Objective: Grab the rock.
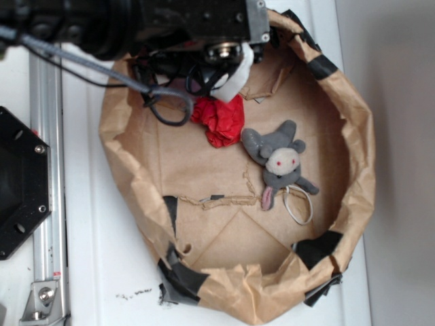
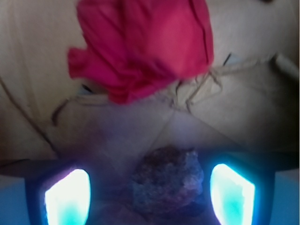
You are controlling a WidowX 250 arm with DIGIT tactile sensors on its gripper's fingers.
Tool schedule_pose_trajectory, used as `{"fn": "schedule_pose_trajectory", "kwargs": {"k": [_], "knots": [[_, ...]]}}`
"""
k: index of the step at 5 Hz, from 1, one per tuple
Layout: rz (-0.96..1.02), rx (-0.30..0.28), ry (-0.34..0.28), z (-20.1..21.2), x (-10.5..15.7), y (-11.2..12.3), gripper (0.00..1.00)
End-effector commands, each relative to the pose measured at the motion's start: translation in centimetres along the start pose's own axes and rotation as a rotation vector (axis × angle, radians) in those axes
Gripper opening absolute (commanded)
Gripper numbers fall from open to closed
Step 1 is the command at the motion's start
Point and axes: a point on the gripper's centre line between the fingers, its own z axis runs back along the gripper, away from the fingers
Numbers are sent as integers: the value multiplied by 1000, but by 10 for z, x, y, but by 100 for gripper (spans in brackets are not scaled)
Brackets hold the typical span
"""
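On the wrist view I have the rock (image 2: pixel 166 180) sitting right between my two fingers (image 2: pixel 68 199), which glow pale blue at either side of the frame. The fingers are spread, with a gap on both sides of the rock, so nothing is pinched yet. The rock lies on the brown paper floor of the paper basin (image 1: pixel 353 136), low and close in. Beyond the fingertips, further out, sits the red paper ball (image 2: pixel 140 47), apart from the rock.

From the exterior view the gripper (image 1: pixel 214 75) is tucked under the black arm at the far rim of the basin, and I cannot see the rock there at all; the arm hides it. The red ball shows just beside the gripper, and the grey plush animal (image 1: pixel 280 161) lies well off to one side, with a white loop of string (image 1: pixel 299 207) near it.

I judge this as the end of the approach, with the grasp itself not yet made. The next move, as I read it, calls for closing squarely on the rock, perhaps after a slight further drop so the pads catch its bulk rather than its top edge. The rough, blocky shape could twist or slip out if the contact is uneven.
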Motion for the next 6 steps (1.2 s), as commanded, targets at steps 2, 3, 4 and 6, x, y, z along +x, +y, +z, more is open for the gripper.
{"fn": "schedule_pose_trajectory", "kwargs": {"k": [2, 3, 4, 6], "knots": [[-1, -67, -57, -6, -30, 28, 100], [-17, -59, -66, -7, -26, 29, 81], [0, -45, -75, -7, -27, 29, 0], [22, -26, -65, -2, -26, 28, 0]]}}
